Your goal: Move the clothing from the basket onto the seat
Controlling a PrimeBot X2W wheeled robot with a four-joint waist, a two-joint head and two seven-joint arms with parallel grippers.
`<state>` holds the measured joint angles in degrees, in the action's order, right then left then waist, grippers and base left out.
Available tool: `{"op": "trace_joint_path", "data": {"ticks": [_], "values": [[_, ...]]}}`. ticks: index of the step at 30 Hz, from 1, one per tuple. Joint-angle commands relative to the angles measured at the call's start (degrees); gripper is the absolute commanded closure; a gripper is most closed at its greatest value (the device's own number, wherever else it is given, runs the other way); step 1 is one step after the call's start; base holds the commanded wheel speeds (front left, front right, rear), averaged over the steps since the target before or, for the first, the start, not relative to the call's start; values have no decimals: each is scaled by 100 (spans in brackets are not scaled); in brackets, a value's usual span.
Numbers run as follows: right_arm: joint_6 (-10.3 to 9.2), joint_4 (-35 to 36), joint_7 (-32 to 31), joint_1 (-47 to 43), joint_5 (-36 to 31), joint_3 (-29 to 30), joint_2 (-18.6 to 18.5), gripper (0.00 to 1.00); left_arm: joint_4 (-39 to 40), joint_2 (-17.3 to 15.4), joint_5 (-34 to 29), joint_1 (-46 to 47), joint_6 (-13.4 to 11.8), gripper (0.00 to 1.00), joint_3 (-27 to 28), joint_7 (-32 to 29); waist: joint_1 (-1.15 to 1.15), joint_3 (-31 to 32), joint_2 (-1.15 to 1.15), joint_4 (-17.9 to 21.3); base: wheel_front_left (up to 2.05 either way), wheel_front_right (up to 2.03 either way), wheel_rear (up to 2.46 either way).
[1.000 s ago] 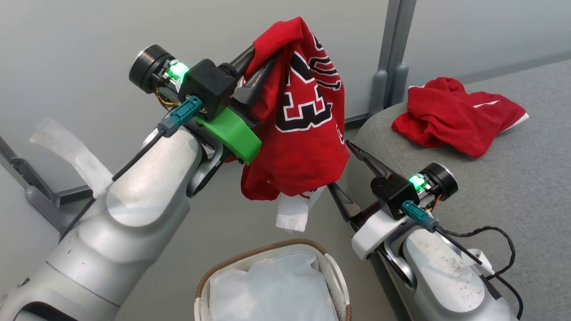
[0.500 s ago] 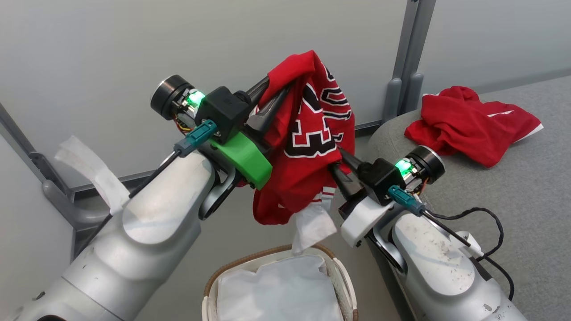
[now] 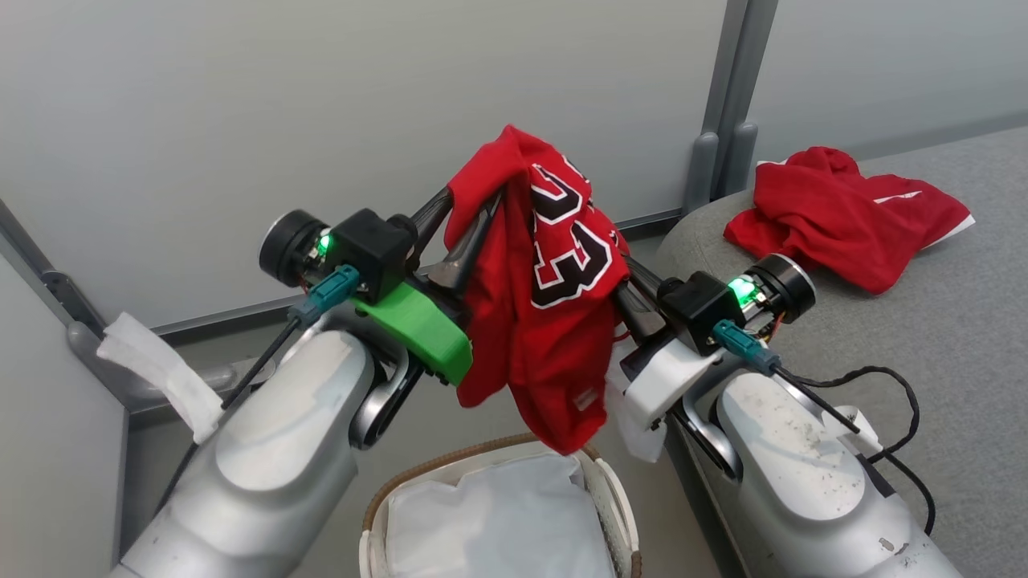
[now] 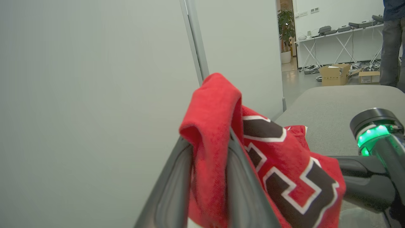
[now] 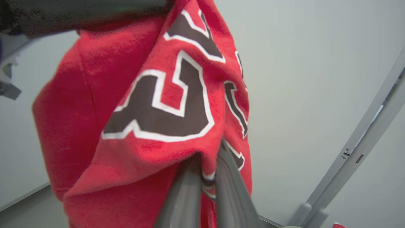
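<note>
Head view first. Shows the red jersey [image 3: 554, 321], black white-edged "23" on it, hanging in the air between the two hands, over the far rim of the basket [image 3: 438, 466]. Puts its top fold over the left hand [image 3: 470, 210], up and to the left, and its right edge at the right hand [image 3: 634, 281], lower and on the seat side. Leaves the lowest corner dangling close above the white lining [image 3: 490, 522]; cannot tell whether it touches.

Left wrist view next. Finds the left hand's two fingers [image 4: 172, 190] a narrow way apart, with a thick fold of the jersey wedged in the gap, pressed against both and spilling over the tips.

Right wrist view after that. Finds the right hand closed, fingers nearly together, pinching the jersey's right side where the cloth covers the tips.

Back to the head view for the surroundings. Places the grey seat [image 3: 923, 337] to the right of both arms, with a second red garment [image 3: 835, 217], white-banded, lying crumpled near its rounded far corner, well apart from the jersey. Sets a pale partition wall [image 3: 321, 120] and its grey post [image 3: 723, 136] behind the hands. Has the right forearm [image 3: 795, 466] between jersey and seat. Catches, far off in the left wrist view, a person's legs [image 4: 390, 47] near cardboard boxes [image 4: 333, 74] on the floor.
</note>
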<state>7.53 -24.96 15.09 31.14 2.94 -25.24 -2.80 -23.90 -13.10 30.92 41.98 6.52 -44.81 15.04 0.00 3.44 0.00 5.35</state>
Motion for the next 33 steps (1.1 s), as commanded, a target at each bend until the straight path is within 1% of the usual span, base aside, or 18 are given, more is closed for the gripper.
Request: {"op": "trace_joint_path", "data": {"ticks": [1, 6, 15, 25, 28, 33], "values": [[-8, -12, 12, 4, -56, 90, -16, 100, 17, 60, 47, -268, -39, 0, 106, 18, 0, -22, 0, 20, 0, 0, 0], [-8, -21, 12, 14, -201, 409, -17, 100, -66, 138, 8, -816, 26, 0, 210, 12, 0, -91, 0, 50, 0, 0, 0], [-8, 62, 12, -74, -509, 983, -16, 100, -391, 386, -148, -1750, 81, 0, 561, 13, 0, -197, 0, 124, 0, 0, 0], [-8, 73, 12, -259, -680, 1403, -79, 100, -511, 588, -393, -2380, 103, 0, 963, 13, 0, -273, 0, 159, 0, 0, 0], [-8, 80, 12, -265, -707, 1503, -91, 100, -465, 646, -464, -2487, 100, 0, 1048, 14, 0, -307, 0, 264, 0, 0, 0], [-8, 125, 12, -282, -725, 1661, -126, 100, -395, 703, -539, -2548, 102, 0, 954, 13, 0, -384, 0, 553, 0, 0, 0]]}}
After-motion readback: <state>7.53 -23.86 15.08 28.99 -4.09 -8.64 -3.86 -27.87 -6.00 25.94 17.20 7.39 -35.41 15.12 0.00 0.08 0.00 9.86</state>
